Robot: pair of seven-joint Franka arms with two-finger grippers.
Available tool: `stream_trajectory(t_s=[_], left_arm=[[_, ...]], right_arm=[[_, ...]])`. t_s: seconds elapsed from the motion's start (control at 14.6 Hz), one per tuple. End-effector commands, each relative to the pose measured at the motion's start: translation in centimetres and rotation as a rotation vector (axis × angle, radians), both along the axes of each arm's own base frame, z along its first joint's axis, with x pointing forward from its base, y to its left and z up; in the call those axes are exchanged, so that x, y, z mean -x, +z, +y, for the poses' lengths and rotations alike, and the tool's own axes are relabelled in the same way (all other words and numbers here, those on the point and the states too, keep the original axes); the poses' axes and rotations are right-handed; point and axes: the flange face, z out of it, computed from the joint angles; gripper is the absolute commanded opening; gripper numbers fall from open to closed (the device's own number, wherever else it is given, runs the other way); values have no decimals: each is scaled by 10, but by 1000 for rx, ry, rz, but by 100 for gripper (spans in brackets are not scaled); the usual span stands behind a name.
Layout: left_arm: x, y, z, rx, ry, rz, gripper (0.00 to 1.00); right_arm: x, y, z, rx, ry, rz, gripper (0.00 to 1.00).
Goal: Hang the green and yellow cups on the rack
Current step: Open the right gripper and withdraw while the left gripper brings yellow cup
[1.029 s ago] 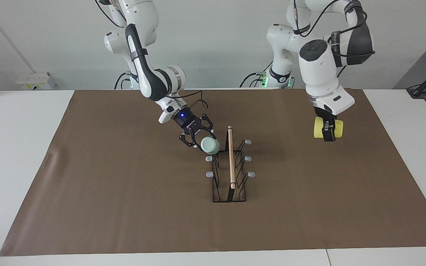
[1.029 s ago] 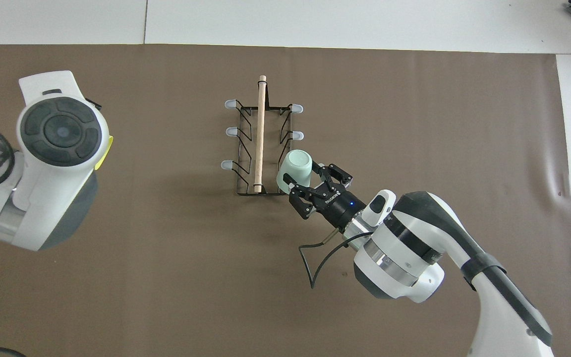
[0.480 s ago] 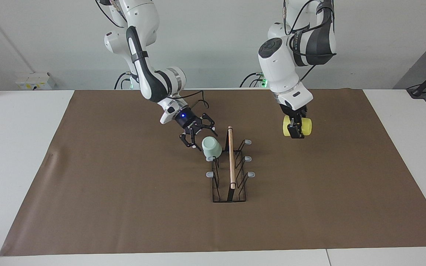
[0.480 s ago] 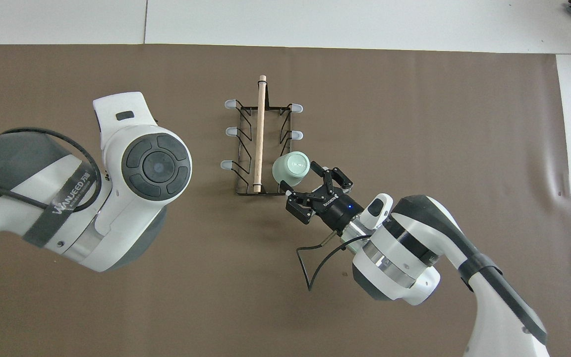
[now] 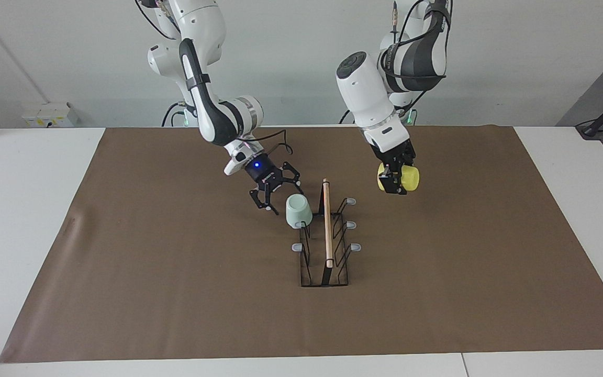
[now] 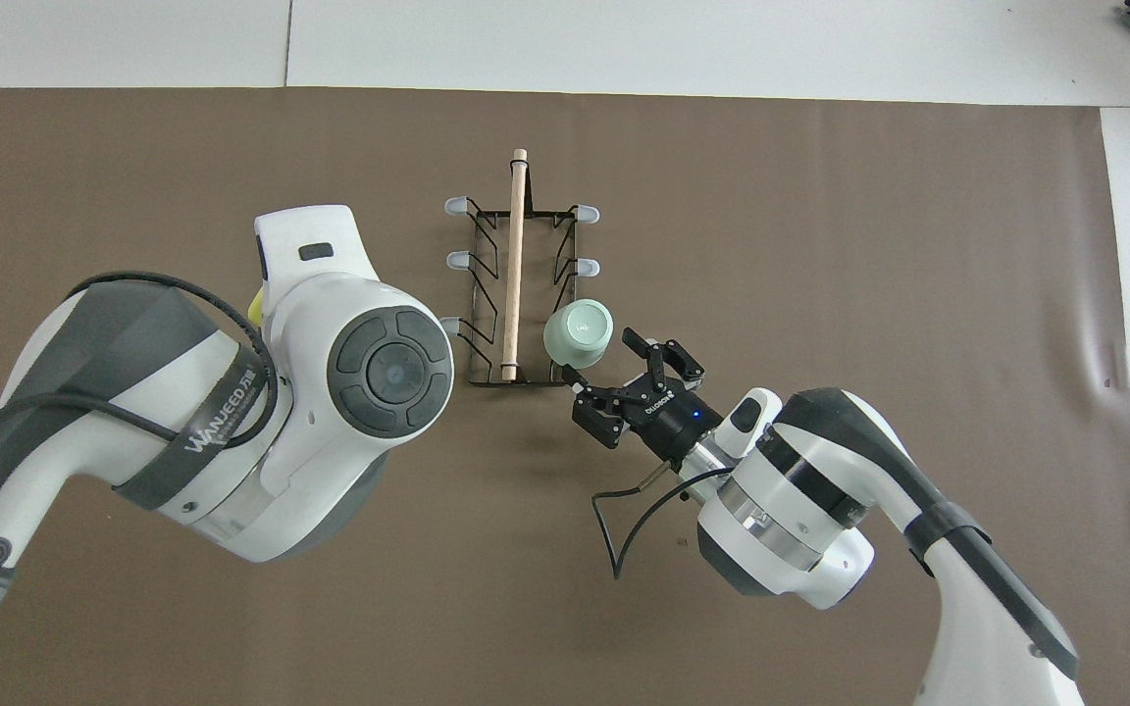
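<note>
The pale green cup [image 5: 298,210] hangs mouth-down on the rack's prong closest to the robots, on the right arm's side; it also shows in the overhead view [image 6: 579,329]. The rack [image 5: 326,230] [image 6: 514,265] stands mid-mat with its wooden rod on top. My right gripper [image 5: 276,195] [image 6: 606,365] is open and empty, just clear of the green cup. My left gripper [image 5: 397,180] is shut on the yellow cup [image 5: 409,179] and holds it in the air beside the rack, toward the left arm's end. In the overhead view only a sliver of the yellow cup [image 6: 256,306] shows under the left arm.
A brown mat [image 5: 176,272] covers most of the white table. The rack's other five prongs, such as one [image 5: 355,246], are bare. A white box [image 5: 50,114] sits by the wall at the right arm's end.
My right gripper let go of the green cup, which now hangs on the prong, and drew back. My left arm swung the yellow cup in toward the rack.
</note>
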Motion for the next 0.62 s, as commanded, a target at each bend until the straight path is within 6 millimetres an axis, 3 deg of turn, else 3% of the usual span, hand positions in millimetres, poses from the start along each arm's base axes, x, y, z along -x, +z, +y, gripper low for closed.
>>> stream_trajectory(t_s=[0.0,0.27,0.41,0.55], left_arm=[[1,-6,-11,-43,-12,-20,0],[0,-17,-17,-72,-11,-29,0],[1,-17,-28,-65,-16,-45,0],[2,-32,-43,-97,-31,-41,0]], right_arm=[[15,0,2,4,-125,54,100],[8,8,-28,160,-79,29,100],[-9,19,-53,284,-15,-29,100],[-29,33,-78,412,41,-90,100]])
